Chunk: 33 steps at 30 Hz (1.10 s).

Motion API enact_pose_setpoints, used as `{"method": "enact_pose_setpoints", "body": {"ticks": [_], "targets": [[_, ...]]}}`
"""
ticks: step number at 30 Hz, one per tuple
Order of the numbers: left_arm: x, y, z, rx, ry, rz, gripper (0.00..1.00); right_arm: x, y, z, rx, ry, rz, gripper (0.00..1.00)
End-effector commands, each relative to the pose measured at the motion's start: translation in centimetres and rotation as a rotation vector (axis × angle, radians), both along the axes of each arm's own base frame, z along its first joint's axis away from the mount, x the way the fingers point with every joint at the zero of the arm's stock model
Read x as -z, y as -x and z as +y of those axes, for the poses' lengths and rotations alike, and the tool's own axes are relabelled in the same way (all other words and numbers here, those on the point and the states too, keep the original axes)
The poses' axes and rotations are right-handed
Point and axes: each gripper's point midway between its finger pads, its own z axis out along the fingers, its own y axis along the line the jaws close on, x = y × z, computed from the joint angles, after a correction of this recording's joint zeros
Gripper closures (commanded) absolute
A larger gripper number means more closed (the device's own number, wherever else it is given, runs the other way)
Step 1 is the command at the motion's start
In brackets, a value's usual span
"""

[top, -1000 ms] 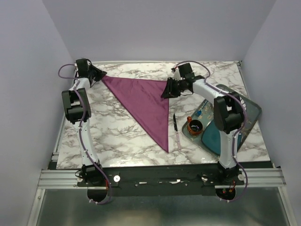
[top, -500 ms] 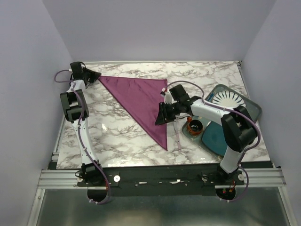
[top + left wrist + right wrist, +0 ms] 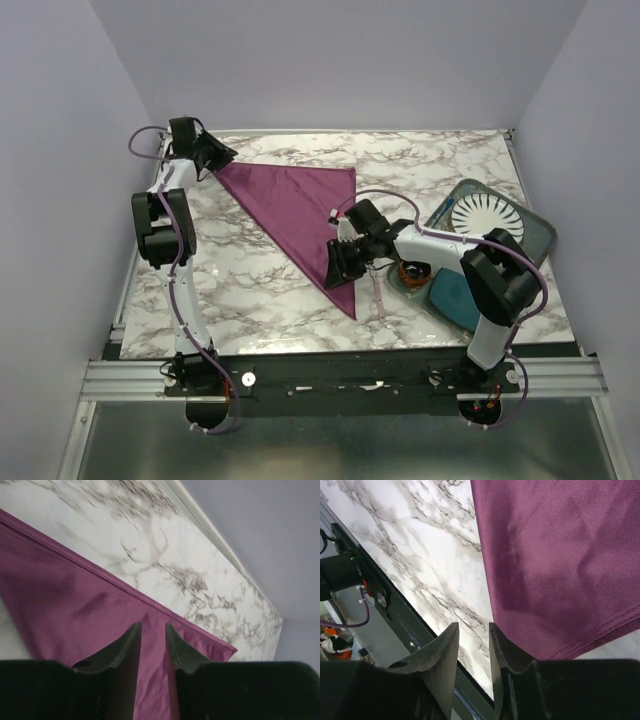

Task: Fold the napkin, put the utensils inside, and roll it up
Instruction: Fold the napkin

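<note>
Two arms: both reached out over the marble table (image 3: 250,290), one on each side.
Napkin: the purple napkin (image 3: 300,210) lay flat on the table, folded into a triangle. Its long straight edge ran diagonally from the far left corner and one point aimed at the near edge.
Left gripper: the left gripper (image 3: 225,157) sat at the far left corner of the napkin. I could not tell if it touched the cloth.
Left fingers: in the left wrist view the left gripper (image 3: 152,627) had its fingers a little apart with only a thin gap. Nothing was held between them. The napkin (image 3: 75,605) showed below, through the gap.
Right gripper: the right gripper (image 3: 332,270) hung over the near part of the napkin, by its right edge.
Right fingers: in the right wrist view the right gripper (image 3: 473,627) also had a thin gap between its fingers and held nothing. White marble showed in the gap, and the napkin (image 3: 555,555) lay just beside it.
Knife: the thin pale knife (image 3: 378,298) lay on the bare table, just right of the napkin's near point and not on the cloth. Its far end was hidden under the right arm.
Cup: a dark cup with an orange rim (image 3: 413,270) stood just right of the knife, partly hidden by the arm.
Mat: a teal mat (image 3: 455,292) lay to the right of the cup.
Plate: a white plate (image 3: 487,213) sat farther back on the right side.
</note>
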Motion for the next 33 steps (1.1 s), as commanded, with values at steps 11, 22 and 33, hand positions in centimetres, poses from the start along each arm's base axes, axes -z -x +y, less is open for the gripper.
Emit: {"method": "enact_pose_setpoints", "body": {"ticks": [11, 22, 33], "targets": [[3.2, 6.2, -6.7, 0.165, -0.115, 0.124, 0.65, 5.7, 2.0, -4.2, 0.040, 0.167, 0.002, 0.62], [7.6, 8.4, -2.9, 0.152, -0.229, 0.298, 0.76, 5.9, 1.6, -6.4, 0.094, 0.226, -0.031, 0.62], [7.3, 14.8, -2.5, 0.141, -0.224, 0.342, 0.75, 0.6, -1.6, -8.2, 0.113, 0.226, -0.169, 0.55]]}}
